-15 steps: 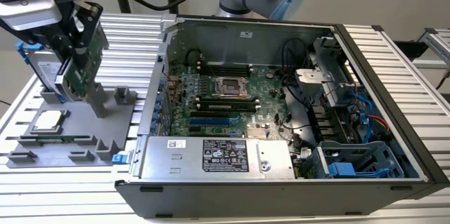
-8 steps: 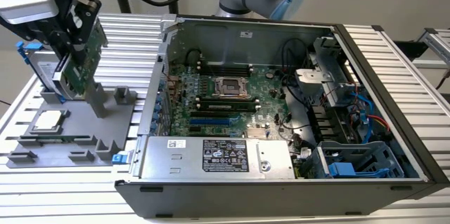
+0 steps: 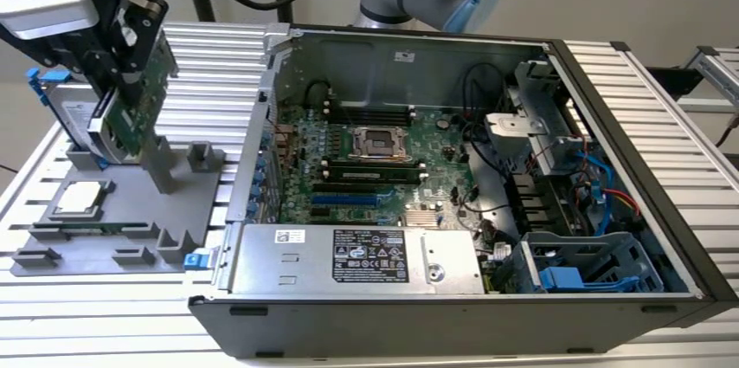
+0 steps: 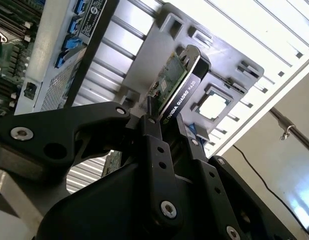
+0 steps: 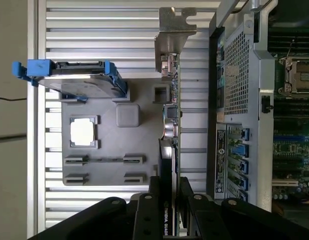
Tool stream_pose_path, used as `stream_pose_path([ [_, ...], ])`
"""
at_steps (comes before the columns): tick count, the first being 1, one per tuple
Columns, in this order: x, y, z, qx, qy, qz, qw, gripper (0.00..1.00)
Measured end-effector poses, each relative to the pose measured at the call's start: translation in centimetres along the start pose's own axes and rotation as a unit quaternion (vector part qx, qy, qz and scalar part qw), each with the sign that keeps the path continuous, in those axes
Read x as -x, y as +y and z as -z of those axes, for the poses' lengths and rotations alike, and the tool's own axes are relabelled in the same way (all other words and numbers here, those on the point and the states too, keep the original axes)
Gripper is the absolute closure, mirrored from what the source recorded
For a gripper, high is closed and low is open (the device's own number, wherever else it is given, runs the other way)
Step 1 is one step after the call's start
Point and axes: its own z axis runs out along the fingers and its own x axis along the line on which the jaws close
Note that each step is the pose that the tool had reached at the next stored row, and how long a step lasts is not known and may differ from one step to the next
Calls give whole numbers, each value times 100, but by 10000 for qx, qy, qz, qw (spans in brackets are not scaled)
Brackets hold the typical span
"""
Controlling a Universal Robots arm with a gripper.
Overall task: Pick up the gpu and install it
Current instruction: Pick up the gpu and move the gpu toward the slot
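The gpu (image 3: 125, 121) hangs upright on edge over the grey fixture plate (image 3: 127, 229), at the exterior view's left, green board face outward. My gripper (image 3: 121, 48) is shut on its upper edge. In the second wrist view the black fingers (image 4: 154, 145) clamp the card's black cooler edge (image 4: 183, 92). In the first wrist view the gpu (image 5: 169, 120) is seen edge-on, its silver bracket (image 5: 172, 32) at the far end and the gripper (image 5: 169, 186) on the near end. I cannot tell whether its lower edge still touches the fixture.
A silver hard drive in a blue frame (image 3: 67, 112) stands behind the gpu on the fixture. A square processor chip (image 3: 79, 197) lies flat in front. The open computer case (image 3: 646, 212) lies to the exterior view's right, with its motherboard (image 3: 382, 156) and power supply (image 3: 358, 255).
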Motion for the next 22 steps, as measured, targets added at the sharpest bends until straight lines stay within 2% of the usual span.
stream_pose_path([
  [13, 162, 4, 2, 0, 1, 0, 10000, 100],
  [22, 209, 6, 10, 0, 1, 0, 10000, 100],
])
